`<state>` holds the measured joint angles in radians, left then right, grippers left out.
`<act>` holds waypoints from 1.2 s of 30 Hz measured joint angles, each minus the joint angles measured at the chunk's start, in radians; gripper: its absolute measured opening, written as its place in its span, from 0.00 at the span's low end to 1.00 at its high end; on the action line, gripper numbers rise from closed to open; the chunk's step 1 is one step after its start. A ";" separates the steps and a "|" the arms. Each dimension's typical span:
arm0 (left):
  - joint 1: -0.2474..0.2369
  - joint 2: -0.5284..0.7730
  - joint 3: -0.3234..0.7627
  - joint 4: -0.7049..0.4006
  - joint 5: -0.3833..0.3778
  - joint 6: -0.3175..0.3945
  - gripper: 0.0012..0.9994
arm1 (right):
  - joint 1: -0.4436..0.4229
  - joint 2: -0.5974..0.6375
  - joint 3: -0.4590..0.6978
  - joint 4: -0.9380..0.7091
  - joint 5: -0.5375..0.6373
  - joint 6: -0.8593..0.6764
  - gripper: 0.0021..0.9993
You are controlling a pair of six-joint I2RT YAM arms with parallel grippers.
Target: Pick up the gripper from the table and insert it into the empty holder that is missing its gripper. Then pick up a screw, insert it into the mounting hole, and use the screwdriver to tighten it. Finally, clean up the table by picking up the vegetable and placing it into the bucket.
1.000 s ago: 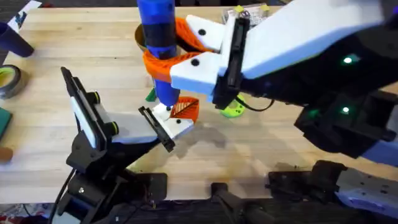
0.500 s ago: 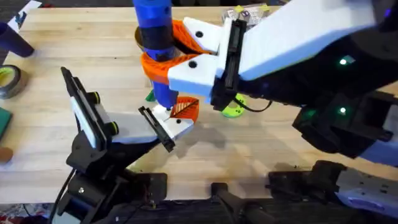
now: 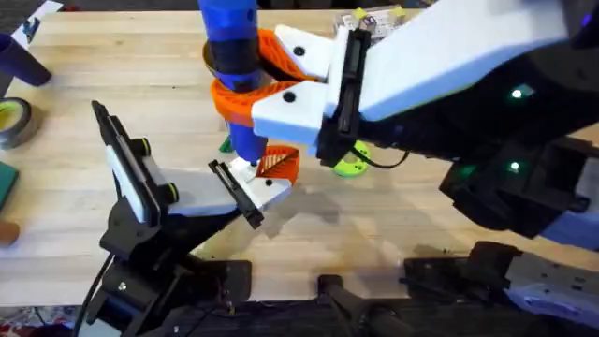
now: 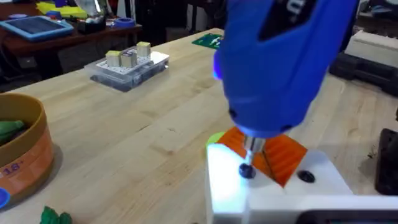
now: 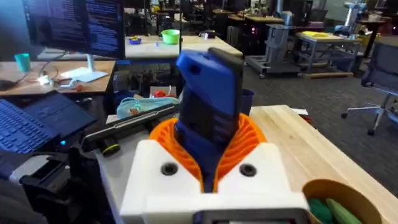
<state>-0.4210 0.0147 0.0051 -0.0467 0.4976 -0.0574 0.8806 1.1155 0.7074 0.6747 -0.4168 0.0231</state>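
My right gripper is shut on the blue screwdriver, its ribbed orange jaws wrapped around the barrel. The screwdriver stands upright with its bit on a dark screw in the white holder at the end of my left arm. The ribbed orange gripper sits in that holder beside the bit. A green vegetable lies on the table just behind the holder. The round bucket stands behind the screwdriver with green pieces inside.
A clear screw box sits at the far edge, also seen from the left wrist. A tape roll and a dark blue object lie at the left. A yellow-green part with a cable lies under the right arm.
The right gripper and the screwdriver have shifted slightly left over the holder. The left arm and holder have stayed put.
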 joint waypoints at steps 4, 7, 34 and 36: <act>0.000 0.000 0.000 -0.001 -0.001 -0.002 0.01 | 0.000 0.026 0.000 0.006 0.000 0.002 0.06; 0.000 0.000 0.000 -0.002 -0.004 -0.004 0.01 | 0.000 0.039 0.000 0.020 0.000 0.006 0.06; 0.000 0.000 0.000 0.006 -0.004 -0.003 0.01 | 0.000 0.041 0.000 0.044 -0.006 0.007 0.06; 0.000 -0.002 0.000 0.009 -0.004 -0.003 0.01 | 0.000 0.034 -0.006 0.049 -0.007 0.007 0.06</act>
<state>-0.4210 0.0131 0.0051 -0.0379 0.4939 -0.0605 0.8805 1.1491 0.7019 0.7235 -0.4241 0.0299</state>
